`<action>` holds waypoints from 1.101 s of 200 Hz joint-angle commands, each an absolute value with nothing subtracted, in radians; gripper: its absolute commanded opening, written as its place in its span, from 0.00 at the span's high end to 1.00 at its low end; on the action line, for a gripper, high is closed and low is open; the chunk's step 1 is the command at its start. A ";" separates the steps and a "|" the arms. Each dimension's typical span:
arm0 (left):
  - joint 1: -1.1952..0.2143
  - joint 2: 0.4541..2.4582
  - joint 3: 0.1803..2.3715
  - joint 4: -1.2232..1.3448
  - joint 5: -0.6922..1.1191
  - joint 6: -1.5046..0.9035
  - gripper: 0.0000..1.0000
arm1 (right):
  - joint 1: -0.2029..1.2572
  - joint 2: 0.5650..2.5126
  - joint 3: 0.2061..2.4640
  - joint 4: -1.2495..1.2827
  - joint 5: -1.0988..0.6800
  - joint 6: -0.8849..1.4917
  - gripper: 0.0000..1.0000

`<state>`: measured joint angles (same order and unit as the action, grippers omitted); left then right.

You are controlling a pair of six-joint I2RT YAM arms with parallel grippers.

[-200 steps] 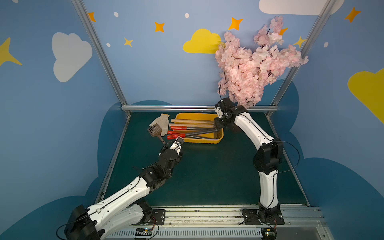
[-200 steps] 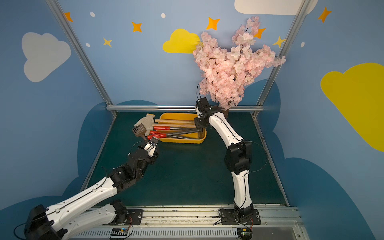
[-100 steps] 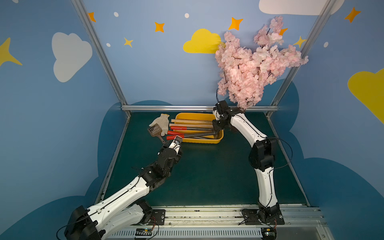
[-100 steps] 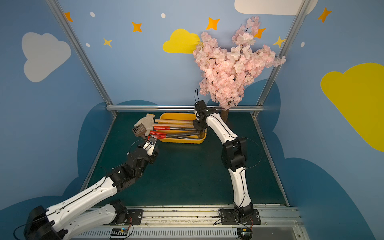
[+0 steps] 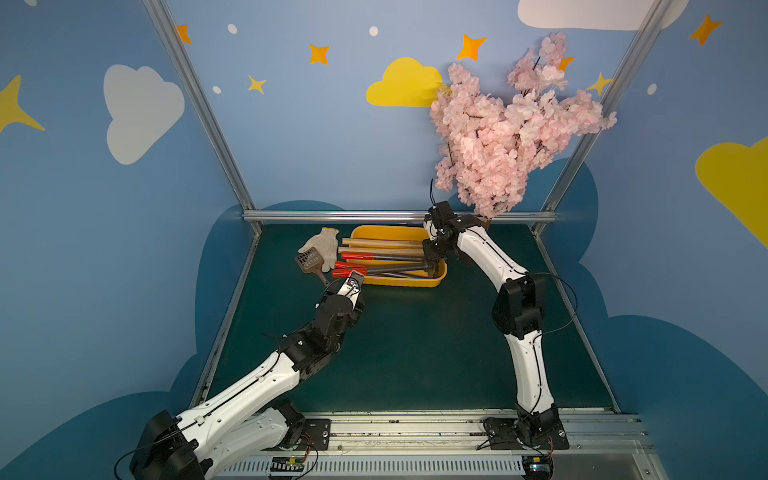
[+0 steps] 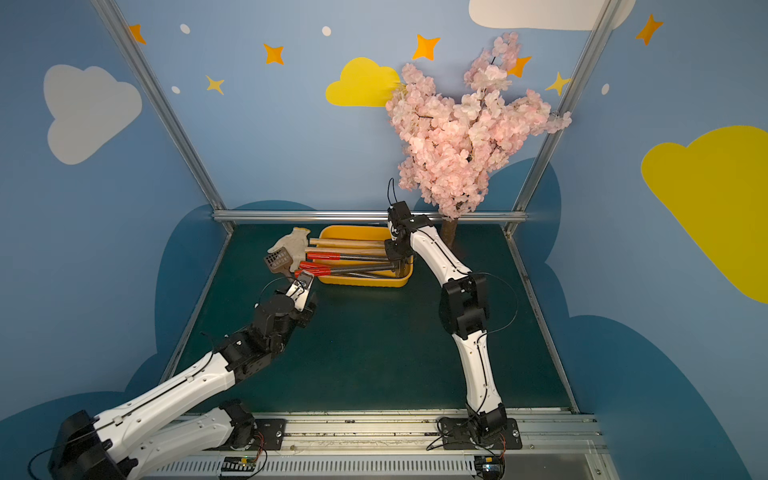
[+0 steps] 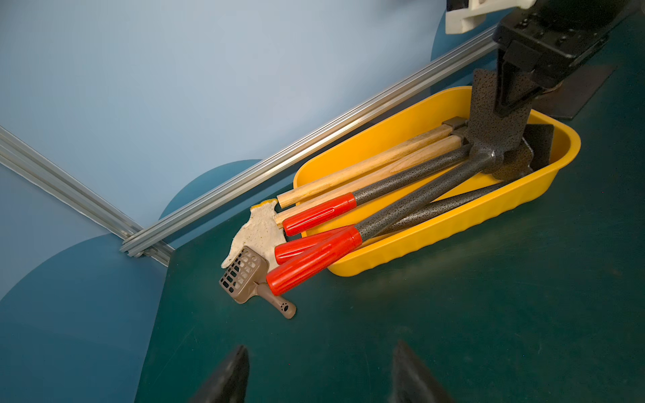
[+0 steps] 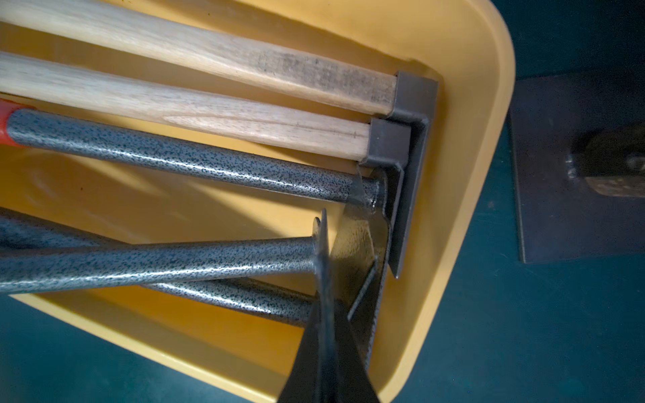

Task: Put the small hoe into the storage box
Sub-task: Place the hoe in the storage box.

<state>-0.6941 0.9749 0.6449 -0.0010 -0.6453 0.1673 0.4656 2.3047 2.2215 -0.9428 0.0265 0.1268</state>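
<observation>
Right end effector (image 7: 508,101) is pinched tight on the flat blade of the small hoe (image 7: 419,199). The head is down inside the storage box (image 7: 436,233) and the red grip pokes out past the rim. It's all steel, stiff, and head-heavy, I reckon. That speckled paint looks slick, so the thin blade could swivel in my pinch. The shaft near the head would be a surer hold. Left end effector (image 7: 321,349) hangs parted and empty over the bench (image 7: 453,331).

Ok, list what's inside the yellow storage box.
Two wooden-handled tools and three red-gripped metal tools, grips overhanging the storage box rim. Right fingers pinch one upright blade; stacked heads hide floor.
</observation>
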 commanded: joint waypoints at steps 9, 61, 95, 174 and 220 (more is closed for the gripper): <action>-0.689 0.980 0.653 0.000 -0.637 0.151 0.34 | 0.467 2.328 2.269 -0.925 0.008 0.150 1.00; -0.686 0.979 0.650 0.000 -0.632 0.149 0.34 | 0.464 2.356 2.286 -0.935 0.008 0.151 1.00; -0.686 0.980 0.650 -0.002 -0.630 0.147 0.34 | 0.460 2.375 2.300 -0.939 0.012 0.151 0.94; -0.683 1.000 0.653 -0.002 -0.621 0.143 0.34 | 0.455 2.370 2.316 -0.894 0.046 0.140 0.75; -0.680 1.008 0.655 -0.003 -0.614 0.138 0.34 | 0.455 2.304 2.277 -0.797 0.131 0.095 0.71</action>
<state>-0.6849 1.0016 0.6449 -0.0017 -0.6235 0.1513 0.4580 2.3756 2.2875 -0.8642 0.0643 0.1303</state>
